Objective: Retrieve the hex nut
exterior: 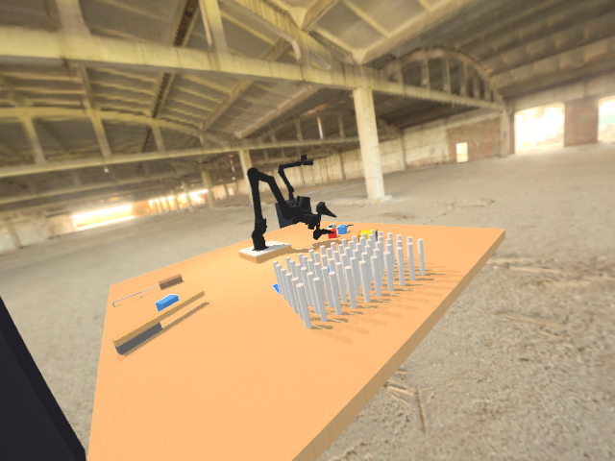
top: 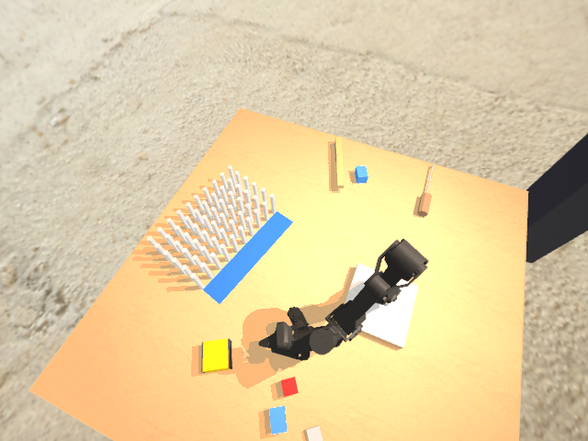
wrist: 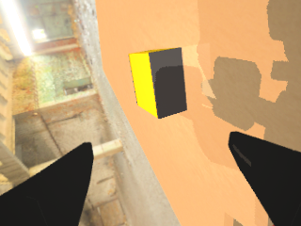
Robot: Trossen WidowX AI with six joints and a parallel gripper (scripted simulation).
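Note:
The standing spacers (top: 273,203) (exterior: 303,304) form a dense field; the visible ones are upright. The hex nut cannot be made out among them. The blue taped strip (top: 251,256) (exterior: 276,288) lies along the field's front edge. A thin metal rod tool with a brown handle (top: 424,204) (exterior: 170,281) lies far from the field. A long yellowish bar (top: 339,163) (exterior: 159,322) with a dark part beneath lies between that tool and the field. My gripper (exterior: 333,224) (wrist: 163,143) is open and empty, raised above the table, with its fingers towards the yellow block.
A yellow block with dark sides (top: 216,355) (wrist: 141,82) stands beyond my fingertips. A red block (top: 289,386) (exterior: 332,233), a blue block (top: 277,420) (exterior: 342,229) and a pale block (top: 313,434) lie nearby. Another blue block (top: 361,175) (exterior: 166,302) sits beside the bar.

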